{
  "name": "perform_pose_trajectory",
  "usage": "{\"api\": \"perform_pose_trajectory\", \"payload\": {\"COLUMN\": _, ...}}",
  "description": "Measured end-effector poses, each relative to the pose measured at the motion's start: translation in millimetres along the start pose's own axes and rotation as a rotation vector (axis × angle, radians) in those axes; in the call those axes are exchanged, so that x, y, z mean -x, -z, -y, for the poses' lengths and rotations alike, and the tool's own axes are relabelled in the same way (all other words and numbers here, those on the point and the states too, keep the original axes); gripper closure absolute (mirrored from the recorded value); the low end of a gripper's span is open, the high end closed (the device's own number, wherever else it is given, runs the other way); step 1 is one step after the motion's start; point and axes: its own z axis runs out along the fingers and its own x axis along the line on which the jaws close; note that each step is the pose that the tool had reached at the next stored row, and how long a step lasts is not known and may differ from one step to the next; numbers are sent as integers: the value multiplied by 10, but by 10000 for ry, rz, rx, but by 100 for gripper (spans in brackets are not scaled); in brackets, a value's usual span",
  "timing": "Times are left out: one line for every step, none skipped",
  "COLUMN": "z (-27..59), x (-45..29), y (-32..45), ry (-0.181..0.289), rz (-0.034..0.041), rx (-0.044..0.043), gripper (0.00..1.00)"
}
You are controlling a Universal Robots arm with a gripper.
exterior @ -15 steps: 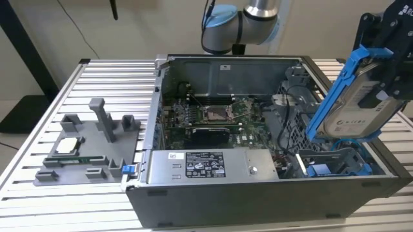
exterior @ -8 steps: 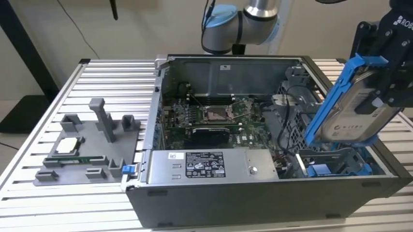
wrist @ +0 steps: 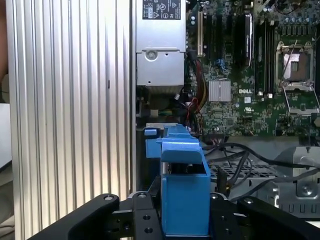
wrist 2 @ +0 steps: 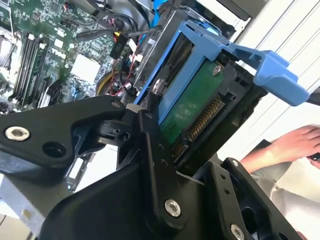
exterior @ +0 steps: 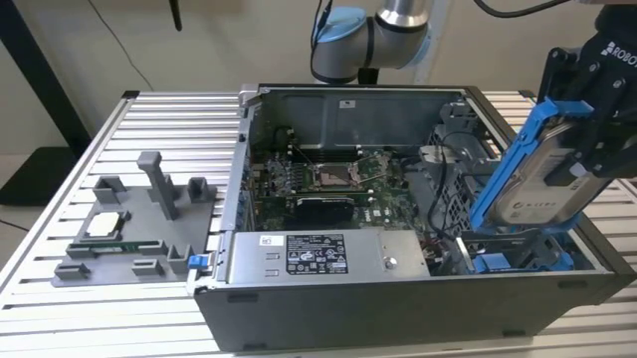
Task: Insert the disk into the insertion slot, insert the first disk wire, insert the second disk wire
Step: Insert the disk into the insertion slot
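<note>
My gripper [exterior: 587,160] is shut on the disk [exterior: 542,179], a silver drive in a bright blue carrier. It holds the disk tilted on edge above the end of the open case at the exterior view's right. The disk's lower end hangs just over the insertion slot [exterior: 497,250], a grey bay with blue parts inside. In the second wrist view the black fingers [wrist 2: 150,125] clamp the disk [wrist 2: 192,107] on its green circuit-board side. The blue carrier [wrist: 185,190] sits between the jaws in the first wrist view. Black cables [exterior: 443,194] lie loose in the case beside the bay.
The grey labelled power-supply box [exterior: 318,257] sits along the case's near wall, with the motherboard [exterior: 329,179] behind it. A grey fixture [exterior: 139,224] with small parts stands on the slatted table [exterior: 60,298]. A person's hand [wrist 2: 290,145] rests outside the case.
</note>
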Motion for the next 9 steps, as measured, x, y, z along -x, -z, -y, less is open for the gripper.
{"api": "perform_pose_trajectory", "payload": {"z": 4, "x": 0, "y": -16, "ry": -1, "rz": 1, "rx": 0, "gripper": 100}}
{"api": "perform_pose_trajectory", "payload": {"z": 8, "x": 0, "y": -32, "ry": 0, "rz": 1, "rx": 0, "gripper": 100}}
{"api": "perform_pose_trajectory", "payload": {"z": 12, "x": 0, "y": -47, "ry": 0, "rz": 2, "rx": 0, "gripper": 100}}
{"api": "perform_pose_trajectory", "payload": {"z": 16, "x": 0, "y": -64, "ry": 0, "rz": 3, "rx": 0, "gripper": 100}}
{"api": "perform_pose_trajectory", "payload": {"z": 19, "x": 0, "y": -78, "ry": -1, "rz": 2, "rx": 0, "gripper": 100}}
{"api": "perform_pose_trajectory", "payload": {"z": 24, "x": 0, "y": -94, "ry": 0, "rz": 2, "rx": 0, "gripper": 100}}
{"api": "perform_pose_trajectory", "payload": {"z": 27, "x": 0, "y": -109, "ry": 0, "rz": 3, "rx": 0, "gripper": 100}}
{"api": "perform_pose_trajectory", "payload": {"z": 30, "x": 0, "y": -124, "ry": -1, "rz": 4, "rx": 0, "gripper": 100}}
{"api": "perform_pose_trajectory", "payload": {"z": 33, "x": 1, "y": -138, "ry": -1, "rz": 3, "rx": 0, "gripper": 100}}
